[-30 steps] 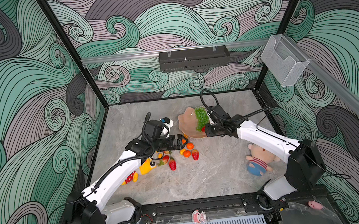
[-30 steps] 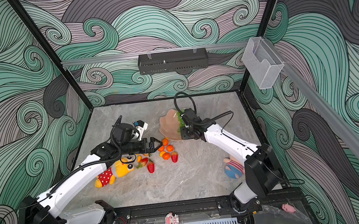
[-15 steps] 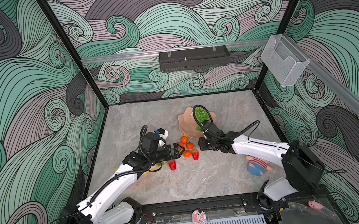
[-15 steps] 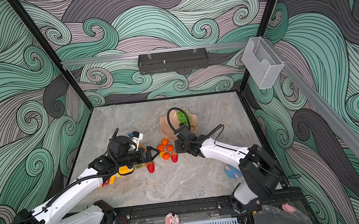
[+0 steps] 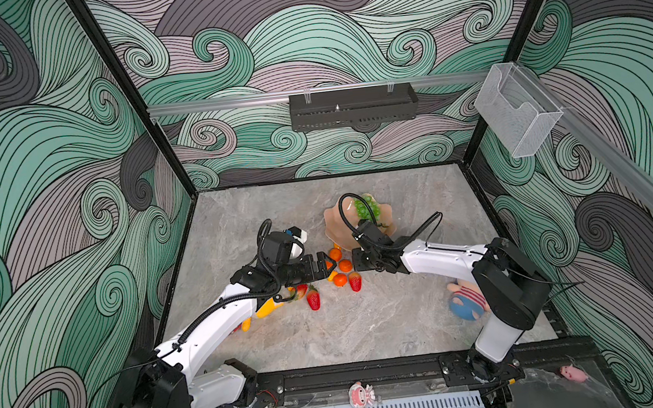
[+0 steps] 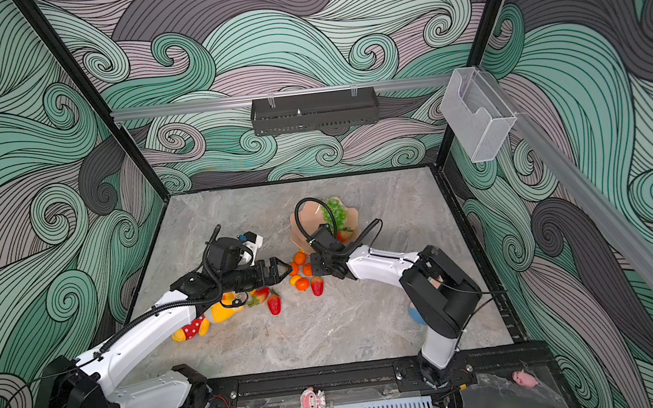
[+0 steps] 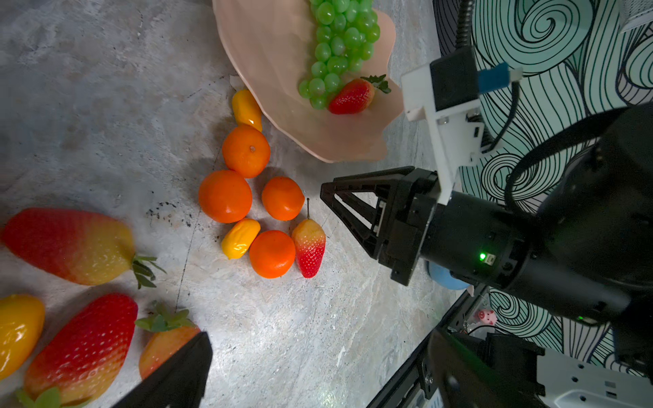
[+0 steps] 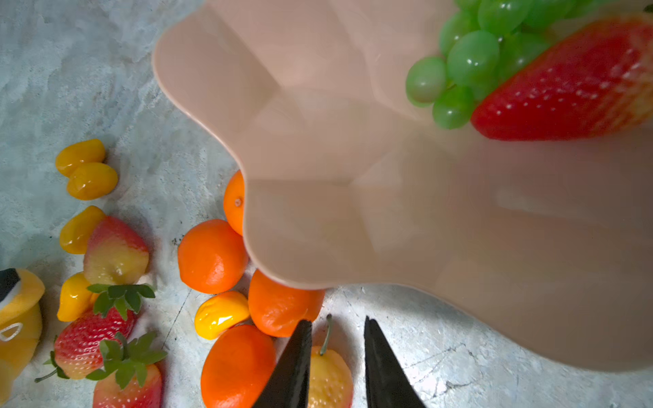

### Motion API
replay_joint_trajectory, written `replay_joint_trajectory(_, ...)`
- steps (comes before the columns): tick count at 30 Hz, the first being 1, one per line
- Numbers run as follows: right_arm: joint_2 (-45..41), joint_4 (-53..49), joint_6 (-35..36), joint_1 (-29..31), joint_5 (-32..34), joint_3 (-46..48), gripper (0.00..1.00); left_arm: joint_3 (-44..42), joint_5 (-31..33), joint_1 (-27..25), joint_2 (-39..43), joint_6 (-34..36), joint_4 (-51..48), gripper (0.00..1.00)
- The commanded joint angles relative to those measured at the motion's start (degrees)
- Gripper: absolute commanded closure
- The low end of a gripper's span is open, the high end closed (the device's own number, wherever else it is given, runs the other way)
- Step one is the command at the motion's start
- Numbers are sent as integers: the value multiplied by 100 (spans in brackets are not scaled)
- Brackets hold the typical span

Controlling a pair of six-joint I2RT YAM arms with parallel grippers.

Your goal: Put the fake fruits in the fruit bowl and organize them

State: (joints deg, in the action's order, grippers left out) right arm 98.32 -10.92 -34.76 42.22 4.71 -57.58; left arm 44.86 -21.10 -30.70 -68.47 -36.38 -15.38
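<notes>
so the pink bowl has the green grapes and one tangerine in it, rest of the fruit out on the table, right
Not quite. The fruit bowl holds the grape bunch and one strawberry, not a tangerine; the left wrist view shows it clearly. The rest of the fruit does lie out on the table, as you say.
</notes>
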Motion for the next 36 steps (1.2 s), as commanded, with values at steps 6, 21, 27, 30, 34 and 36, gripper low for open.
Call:
replay_joint_trajectory(6, 274, -174, 66, 41, -44, -216, 74, 190, -131, 67, -79, 131, -97, 2)
replay_joint_trajectory(21, 740, -201, 110, 80, -319, -437, 72, 166, -113, 73, -79, 148, -158, 1)
replay_joint_trajectory(27, 848, -243, 108, 85, -331, -500, 75, 170, -122, 66, -97, 159, -154, 1)
replay_joint_trajectory(30, 864, -244, 103, 85, -340, -501, 78, 172, -122, 73, -94, 166, -176, 1)
replay_joint_trajectory(34, 838, -242, 88, 86, -369, -471, 84, 152, -84, 68, -88, 184, -199, 1)
replay_joint_trajectory(36, 798, -236, 74, 94, -371, -443, 86, 146, -52, 72, -71, 184, -220, 1)
